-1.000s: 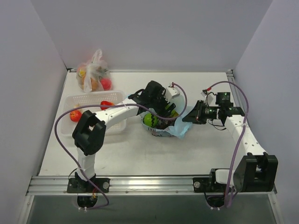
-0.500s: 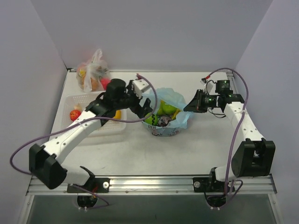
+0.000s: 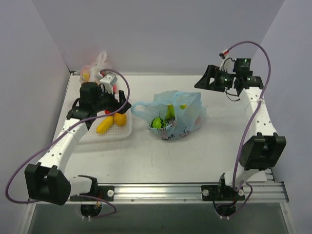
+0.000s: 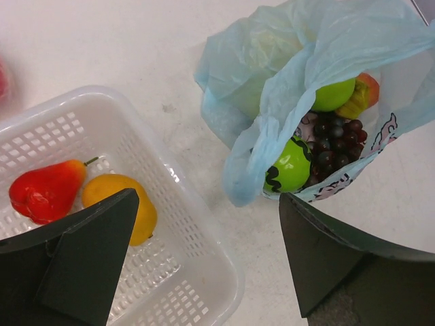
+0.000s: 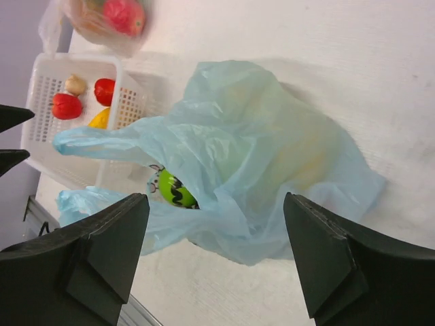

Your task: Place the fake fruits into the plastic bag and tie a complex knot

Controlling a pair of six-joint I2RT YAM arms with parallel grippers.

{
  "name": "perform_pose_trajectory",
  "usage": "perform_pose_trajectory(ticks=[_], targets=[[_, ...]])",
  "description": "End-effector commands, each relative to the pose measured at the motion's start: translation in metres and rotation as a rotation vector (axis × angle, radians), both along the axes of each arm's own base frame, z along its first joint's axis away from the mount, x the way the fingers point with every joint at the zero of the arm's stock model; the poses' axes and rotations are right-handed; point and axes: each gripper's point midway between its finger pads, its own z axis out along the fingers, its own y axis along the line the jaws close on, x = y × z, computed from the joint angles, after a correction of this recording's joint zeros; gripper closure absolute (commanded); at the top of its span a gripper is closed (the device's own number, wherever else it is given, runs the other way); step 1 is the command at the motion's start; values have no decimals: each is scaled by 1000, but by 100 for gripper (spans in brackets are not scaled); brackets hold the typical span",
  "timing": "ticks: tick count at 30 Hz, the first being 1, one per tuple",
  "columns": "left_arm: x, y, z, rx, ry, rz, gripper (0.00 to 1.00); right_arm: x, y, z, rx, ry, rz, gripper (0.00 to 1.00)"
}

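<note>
The light-blue plastic bag (image 3: pixel 171 117) lies slumped mid-table, its handles loose and its mouth facing left. Inside it, the left wrist view shows a green apple (image 4: pixel 289 166), dark grapes (image 4: pixel 336 139), a small toy watermelon (image 4: pixel 333 95) and an orange-red piece (image 4: pixel 365 92). More fake fruits lie in the white basket (image 3: pixel 124 134): red ones, yellow ones and a small pale one. My left gripper (image 3: pixel 114 103) hangs open over the basket's right end, empty (image 4: pixel 206 204). My right gripper (image 3: pixel 202 82) is open and empty, raised at the back right, clear of the bag (image 5: pixel 214 204). No knot is in view.
A clear bag with a white tied top (image 3: pixel 95 73) holding orange and red fruits stands in the back-left corner behind the basket. Grey walls close in the table on three sides. A metal rail (image 3: pixel 156 191) runs along the near edge.
My right gripper opened, let go of the bag's edge and lifted toward the back right. My left arm swung left from the bag to above the basket. The bag settled.
</note>
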Motion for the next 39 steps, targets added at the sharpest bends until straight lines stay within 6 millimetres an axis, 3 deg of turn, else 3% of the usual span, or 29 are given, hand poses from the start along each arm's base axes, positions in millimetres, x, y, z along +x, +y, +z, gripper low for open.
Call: perform_pose_trajectory(ticks=[1, 3, 8, 12, 13, 15, 18, 23, 28, 35, 39], targets=[[-3, -6, 21, -63, -56, -27, 4, -19, -28, 42, -49, -98, -70, 16], [-5, -4, 19, -68, -54, -48, 3, -40, -38, 47, -62, -95, -89, 13], [-10, 4, 17, -103, -43, -38, 2, -116, -34, 44, -126, -155, -53, 15], [-7, 11, 16, -148, -34, -8, 3, -149, -16, 41, -215, -278, 26, 26], [-6, 14, 16, -160, -30, 0, 3, -154, -2, 35, -236, -292, 82, 29], [-7, 13, 16, -188, -25, -16, 3, -152, 6, 23, -239, -288, 114, 36], [-8, 11, 14, -194, -16, -31, 3, -140, 18, 14, -270, -298, 155, 38], [-7, 15, 0, -148, 10, -34, 3, -135, 50, 5, -319, -330, 283, 35], [-5, 16, -17, -111, 53, -49, 3, -119, 66, 5, -352, -359, 312, 31], [1, 4, -35, -122, 97, -106, 3, -111, 87, 1, -376, -367, 369, 28], [3, -14, -39, -133, 97, -194, 3, -106, 92, 1, -362, -358, 373, 34]])
